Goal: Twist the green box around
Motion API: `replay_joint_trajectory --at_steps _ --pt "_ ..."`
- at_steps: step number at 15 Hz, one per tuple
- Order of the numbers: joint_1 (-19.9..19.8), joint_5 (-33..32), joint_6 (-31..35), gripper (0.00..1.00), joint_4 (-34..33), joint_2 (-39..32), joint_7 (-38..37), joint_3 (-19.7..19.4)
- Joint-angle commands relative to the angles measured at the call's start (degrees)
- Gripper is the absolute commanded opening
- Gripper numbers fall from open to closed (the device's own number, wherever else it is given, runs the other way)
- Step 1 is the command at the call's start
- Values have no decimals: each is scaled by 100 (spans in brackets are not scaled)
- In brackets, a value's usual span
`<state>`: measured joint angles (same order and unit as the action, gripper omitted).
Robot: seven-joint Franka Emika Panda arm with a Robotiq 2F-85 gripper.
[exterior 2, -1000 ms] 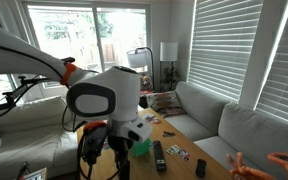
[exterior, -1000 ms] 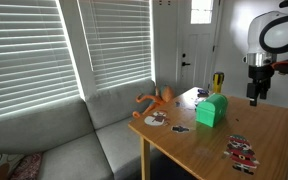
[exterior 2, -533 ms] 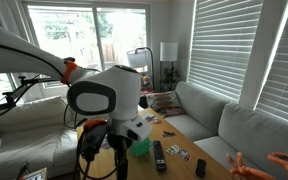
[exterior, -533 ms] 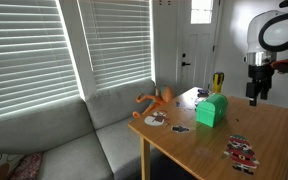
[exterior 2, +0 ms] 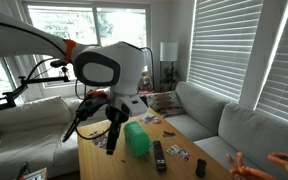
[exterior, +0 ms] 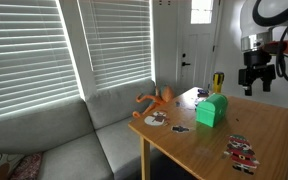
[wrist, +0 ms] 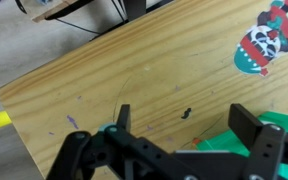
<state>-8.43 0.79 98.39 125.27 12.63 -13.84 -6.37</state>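
Observation:
The green box [exterior: 212, 110] stands on the wooden table [exterior: 259, 130] near its far side; it also shows in an exterior view [exterior 2: 137, 139]. My gripper [exterior: 254, 80] hangs in the air above the table, up and to the right of the box, open and empty. In an exterior view the gripper [exterior 2: 111, 137] hangs just left of the box. In the wrist view the open fingers [wrist: 189, 125] frame bare wood, with a corner of the green box [wrist: 284, 135] at the lower right, under one finger.
An orange octopus toy [exterior: 156, 100] lies at the table's corner near the grey sofa [exterior: 74, 135]. Flat stickers [exterior: 242, 150] lie on the table; one shows in the wrist view [wrist: 264, 45]. A black remote [exterior 2: 158, 155] lies beside the box. A yellow object [exterior: 217, 82] stands behind the box.
The arm has risen and shifted towards the green box. In an exterior view the box, earlier mostly hidden behind the arm, now shows fully.

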Motion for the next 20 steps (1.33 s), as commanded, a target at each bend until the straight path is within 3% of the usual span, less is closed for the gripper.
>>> replay_joint_trajectory --at_steps 1,9,20 --pt "41 357 -185 100 -431 -196 -980 147" --pt "102 751 872 100 -535 -534 -2578 355" --pt "291 1086 1821 100 -520 -1000 -3094 368"
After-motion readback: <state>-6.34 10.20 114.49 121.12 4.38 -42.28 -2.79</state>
